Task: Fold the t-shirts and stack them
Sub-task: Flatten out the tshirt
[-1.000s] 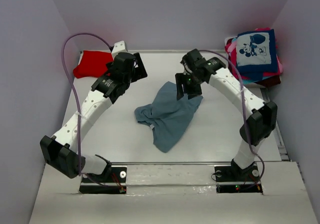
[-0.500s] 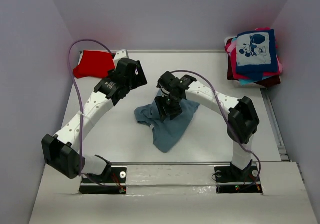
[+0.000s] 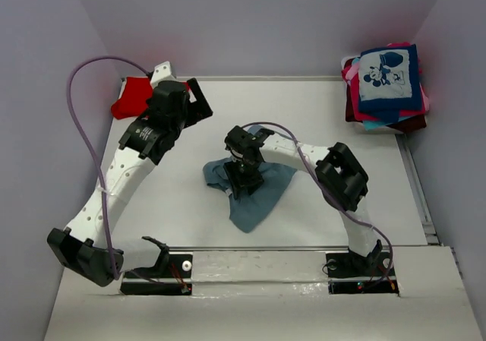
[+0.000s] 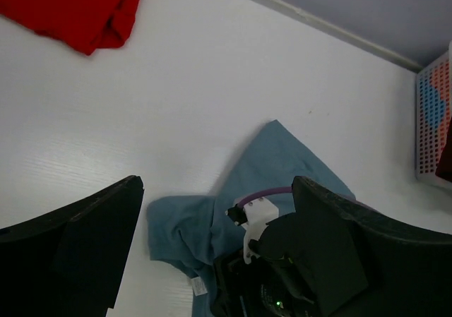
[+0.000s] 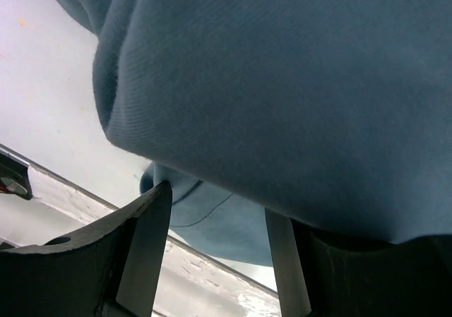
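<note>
Dragging right gripper (image 3: 244,177) from far edge to middle of blue tee (image 3: 254,206), bunching cloth beneath; jaws part open. Pulling left gripper (image 3: 194,105), jaws spread, away toward red tee (image 3: 130,99) at its far left. Folding barely starting.

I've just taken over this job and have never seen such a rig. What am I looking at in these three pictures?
These are two robot arms bolted at the near edge of a white table. The wide picture looks down from above and behind them; the other two come from a camera on each wrist. A crumpled grey-blue t-shirt lies mid-table, a red t-shirt at the far left corner, and a pile of folded t-shirts, navy cartoon-mouse print on top, far right. The left gripper hangs open and empty above the table. The right gripper is down on the grey-blue t-shirt, fingers apart with cloth between them; whether it pinches the cloth I cannot tell.
</note>
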Controlling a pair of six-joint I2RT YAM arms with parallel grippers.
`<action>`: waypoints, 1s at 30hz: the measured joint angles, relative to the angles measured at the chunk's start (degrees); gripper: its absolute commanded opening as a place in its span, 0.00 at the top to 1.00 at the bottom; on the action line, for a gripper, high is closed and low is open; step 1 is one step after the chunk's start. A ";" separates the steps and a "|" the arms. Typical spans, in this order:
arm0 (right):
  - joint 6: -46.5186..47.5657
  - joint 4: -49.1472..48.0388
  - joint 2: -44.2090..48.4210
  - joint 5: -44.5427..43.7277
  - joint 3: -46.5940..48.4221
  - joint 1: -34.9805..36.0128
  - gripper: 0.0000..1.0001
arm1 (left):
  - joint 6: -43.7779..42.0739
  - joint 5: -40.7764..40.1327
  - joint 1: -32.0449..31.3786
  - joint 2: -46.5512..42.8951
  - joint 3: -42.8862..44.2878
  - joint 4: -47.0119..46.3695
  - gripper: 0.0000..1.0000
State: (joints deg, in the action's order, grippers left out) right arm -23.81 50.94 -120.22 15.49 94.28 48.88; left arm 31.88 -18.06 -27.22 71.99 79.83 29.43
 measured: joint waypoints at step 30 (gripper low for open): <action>-0.33 3.76 -4.11 -5.84 10.80 0.50 0.93 | -1.07 3.06 4.09 -4.48 0.50 -0.98 0.01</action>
State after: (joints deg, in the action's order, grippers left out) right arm -24.14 54.70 -124.33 9.65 105.08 49.39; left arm 30.81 -15.00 -23.14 67.51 80.34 28.45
